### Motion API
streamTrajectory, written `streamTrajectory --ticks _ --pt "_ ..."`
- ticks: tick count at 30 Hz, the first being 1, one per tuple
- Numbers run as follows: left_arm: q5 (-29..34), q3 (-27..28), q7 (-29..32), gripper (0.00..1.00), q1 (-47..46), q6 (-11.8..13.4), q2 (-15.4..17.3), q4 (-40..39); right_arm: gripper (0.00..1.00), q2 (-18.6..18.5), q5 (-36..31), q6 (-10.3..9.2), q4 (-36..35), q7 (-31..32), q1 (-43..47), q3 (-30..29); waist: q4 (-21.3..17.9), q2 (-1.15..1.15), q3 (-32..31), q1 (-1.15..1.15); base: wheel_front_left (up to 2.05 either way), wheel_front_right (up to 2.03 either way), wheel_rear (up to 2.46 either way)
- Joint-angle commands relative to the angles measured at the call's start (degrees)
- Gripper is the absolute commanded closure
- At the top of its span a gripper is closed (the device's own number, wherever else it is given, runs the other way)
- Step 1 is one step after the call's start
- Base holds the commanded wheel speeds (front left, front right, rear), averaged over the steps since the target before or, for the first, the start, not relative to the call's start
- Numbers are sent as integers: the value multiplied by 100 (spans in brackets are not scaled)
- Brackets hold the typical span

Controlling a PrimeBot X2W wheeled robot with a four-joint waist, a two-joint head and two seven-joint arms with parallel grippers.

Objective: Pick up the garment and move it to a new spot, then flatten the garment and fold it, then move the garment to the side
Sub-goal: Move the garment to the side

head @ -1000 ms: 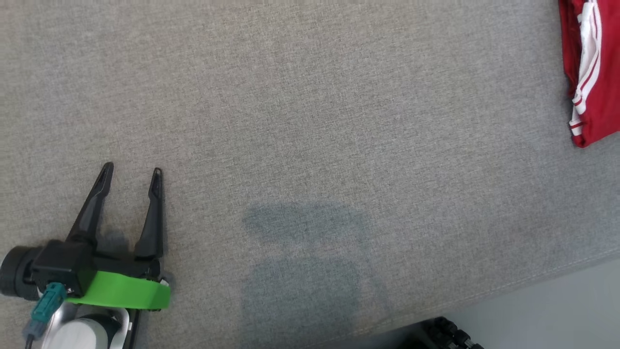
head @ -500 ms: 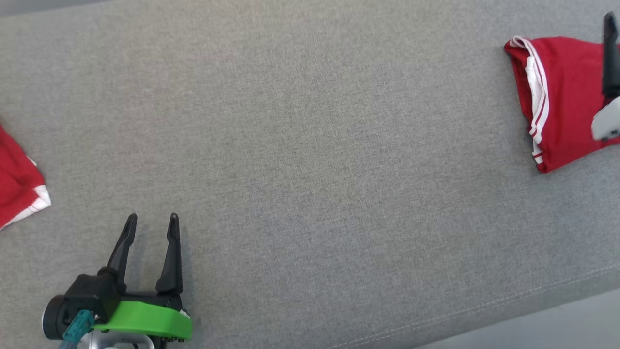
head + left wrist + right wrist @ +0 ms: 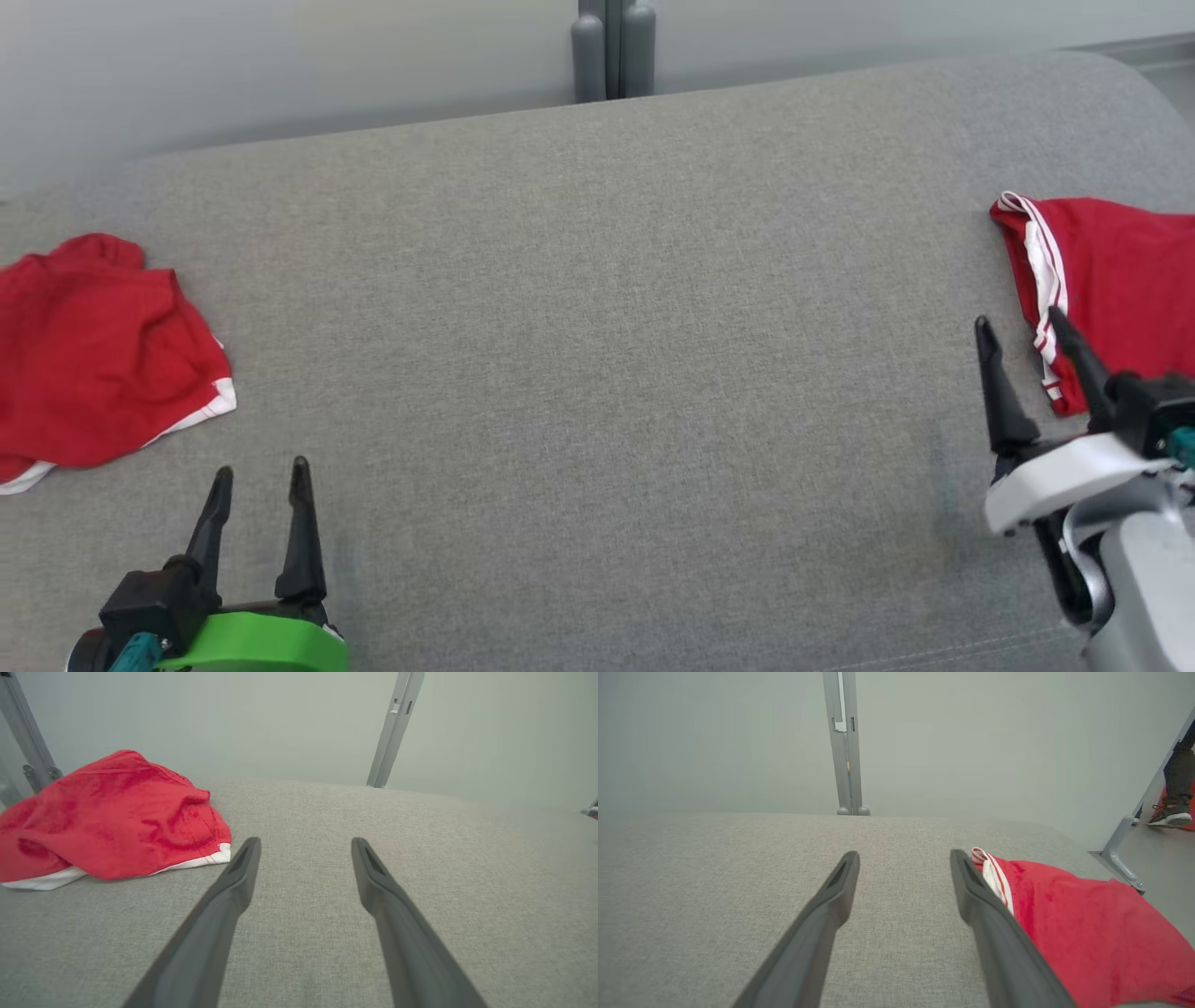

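Crumpled red garment [image 3: 93, 355] ahead-left of the spread left jaws

Head camera looks down on the cushion [image 3: 597, 373]; wrist cameras skim low across it.

Grey fabric surface [image 3: 597, 373] w/ grey post [image 3: 613, 47] behind far edge; person's shoe [image 3: 1169, 817] on floor in bkgd.

The cushion [image 3: 597, 373] is matt, coarse grey woven cloth. The left garment [image 3: 93, 364] and right garment [image 3: 1120, 271] are soft red knit, white-trimmed. The left gripper [image 3: 261, 467] and right gripper [image 3: 1018, 317] have smooth, matt dark plastic fingers.
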Motion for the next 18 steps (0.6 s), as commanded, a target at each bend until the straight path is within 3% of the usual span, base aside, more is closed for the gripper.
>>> streamTrajectory --ticks 1,18 --pt "78 191 -35 0 127 -15 -100 29 0 226 -3 -8 -78 -14 433 15 299 0 -373 0 0 0 0" --pt "444 878 -35 0 439 -436 -516 408 0 1301 -600 -8 -738 -15 1765 -619 348 0 -763 0 0 0 0"
